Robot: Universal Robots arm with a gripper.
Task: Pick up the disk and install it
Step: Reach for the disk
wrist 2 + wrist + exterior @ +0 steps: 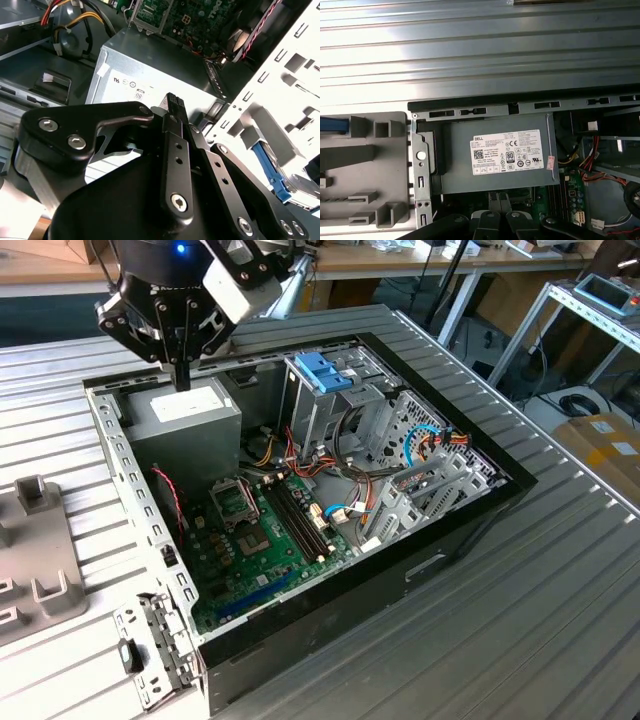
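All I can make out of the disk (331,124) is a light-blue rail slotted in the grey holder (390,175) on the worktop (540,580), just outside the case wall (422,170). I'd say this is the reach-for-it stage, and to do it right the claw (182,378), pressed together with nothing in it, has to spread and come down square across the long rails. It hangs over the power supply (185,410) in the exterior view's upper left, so the disk's beyond that wall, well apart.
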